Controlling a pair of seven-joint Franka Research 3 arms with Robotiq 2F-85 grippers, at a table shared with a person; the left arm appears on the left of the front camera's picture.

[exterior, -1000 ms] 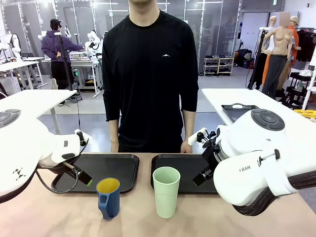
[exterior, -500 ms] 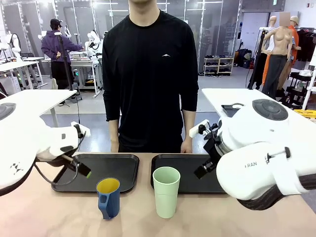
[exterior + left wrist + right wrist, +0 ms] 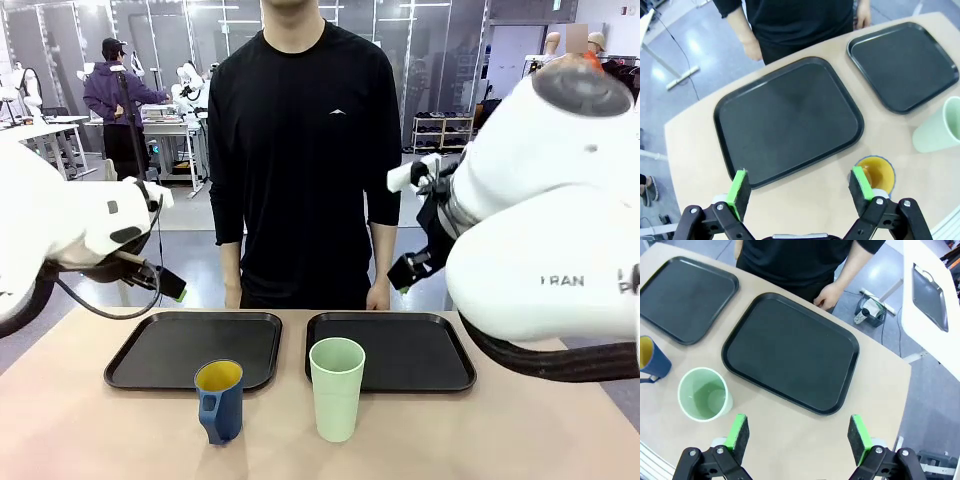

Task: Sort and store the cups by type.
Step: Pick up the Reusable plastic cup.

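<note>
A tall mint-green tumbler (image 3: 337, 388) stands upright on the table in front of the right black tray (image 3: 450, 372). Just left of it stands a dark blue handled mug (image 3: 219, 402) with a yellow inside, in front of the left black tray (image 3: 130, 365). My left gripper (image 3: 168, 284) hangs open high above the left tray's far left edge. In the left wrist view the open gripper (image 3: 799, 185) looks down on the mug (image 3: 875, 172) and the tumbler (image 3: 940, 127). My right gripper (image 3: 405, 270) is raised above the right tray. It (image 3: 797, 432) is open and holds nothing, with the tumbler (image 3: 704, 394) and mug (image 3: 647, 360) below at left.
A person in a black shirt (image 3: 300, 150) stands at the far edge, with a hand (image 3: 827, 295) near the right tray's (image 3: 790, 352) far rim. Both trays hold nothing. Bare tabletop (image 3: 480, 440) lies in front of the cups.
Both arms have lifted from low over the trays to well above the table. The cups and trays have not moved.
</note>
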